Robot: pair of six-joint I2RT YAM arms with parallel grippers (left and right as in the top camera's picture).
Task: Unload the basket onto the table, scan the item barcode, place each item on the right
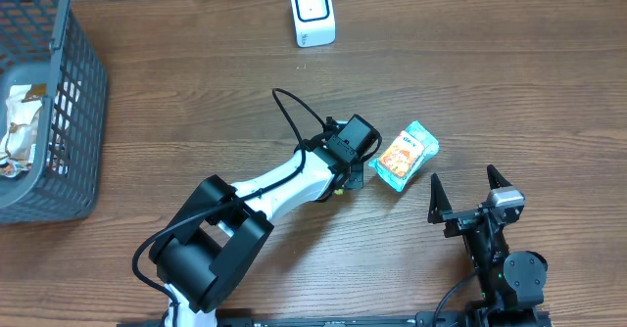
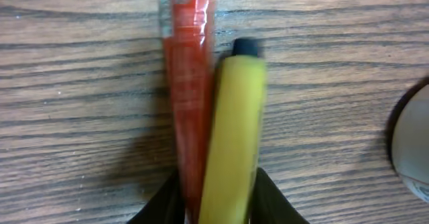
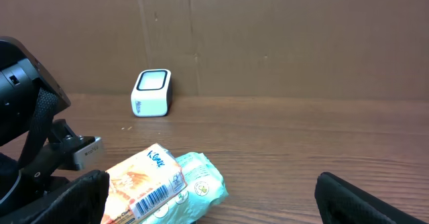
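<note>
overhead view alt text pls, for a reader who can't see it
A snack packet lies on a wooden table, the left gripper close beside it and the open right gripper a little apart, nearer the bases. A small white scanner stands at the far edge; a grey basket with wrappers inside sits far left.

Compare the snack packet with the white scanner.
The packet lies flat; the scanner stands upright. The packet is orange and teal with a crinkled wrapper; the scanner is a plain white box with rounded corners. The packet sits toward the near side; the scanner stands at the far edge. Both rest on the wooden table.
</note>
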